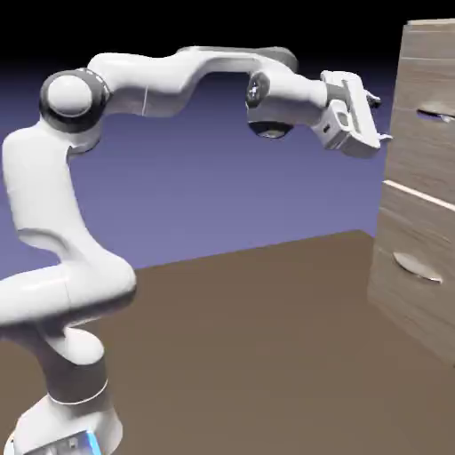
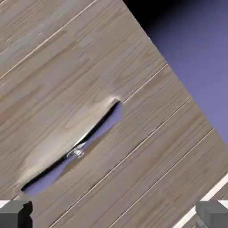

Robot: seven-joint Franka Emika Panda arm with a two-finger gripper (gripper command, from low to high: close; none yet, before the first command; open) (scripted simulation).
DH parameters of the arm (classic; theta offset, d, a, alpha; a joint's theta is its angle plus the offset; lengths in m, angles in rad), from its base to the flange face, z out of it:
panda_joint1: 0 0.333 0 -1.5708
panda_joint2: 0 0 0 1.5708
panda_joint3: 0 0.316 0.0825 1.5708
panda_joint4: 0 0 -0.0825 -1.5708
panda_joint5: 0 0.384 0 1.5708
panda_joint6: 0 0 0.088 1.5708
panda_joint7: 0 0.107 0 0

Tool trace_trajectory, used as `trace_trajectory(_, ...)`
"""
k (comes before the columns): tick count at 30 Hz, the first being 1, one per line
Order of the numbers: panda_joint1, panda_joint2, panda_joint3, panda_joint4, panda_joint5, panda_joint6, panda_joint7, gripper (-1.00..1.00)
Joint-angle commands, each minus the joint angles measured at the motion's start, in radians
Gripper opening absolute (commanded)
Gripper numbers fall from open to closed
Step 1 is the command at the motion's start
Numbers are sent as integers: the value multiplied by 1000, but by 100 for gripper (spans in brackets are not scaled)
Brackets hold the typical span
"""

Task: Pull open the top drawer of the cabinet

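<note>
Wide-open tool (image 1: pixel 383 118), holding nothing.

The cabinet (image 1: pixel 418 178) is tall, boxy and upright, grey-brown wood grain, at three o'clock in the exterior view; its top drawer (image 1: pixel 413 147) is shut, toward two o'clock, above a pale seam; the slim, shiny silver handle (image 1: pixel 436 115) sits on that front; in the hand view it lies aslant, one end toward one o'clock, the other toward seven.
</note>
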Motion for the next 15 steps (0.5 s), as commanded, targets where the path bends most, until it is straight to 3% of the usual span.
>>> trace_trajectory(1, -36, 2, 35, 23, 41, 0, -11, 0)
trace_trajectory(15, -544, 27, 519, 341, 617, 4, -160, 0)
